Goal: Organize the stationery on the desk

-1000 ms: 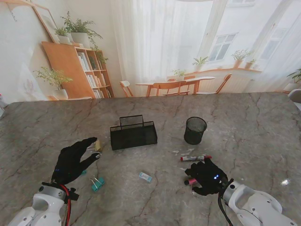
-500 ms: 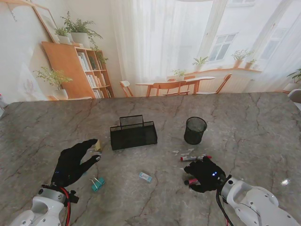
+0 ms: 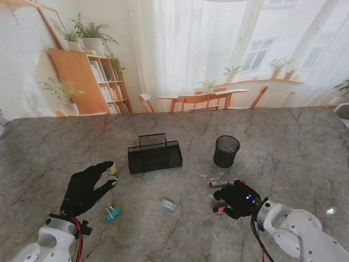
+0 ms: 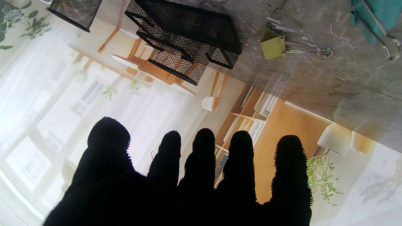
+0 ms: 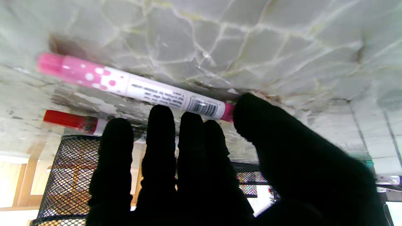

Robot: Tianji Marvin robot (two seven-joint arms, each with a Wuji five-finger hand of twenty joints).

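My black-gloved right hand covers most of the pink-capped white marker, and the small pale scraps beyond are too tiny to identify.

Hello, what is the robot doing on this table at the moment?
It is tidying stationery. The right hand is over a pink marker lying on the table, thumb at one end, not yet gripping it. A red marker lies just beyond, near the round mesh cup. The left hand hovers open beside a yellow binder clip, near the mesh organizer.
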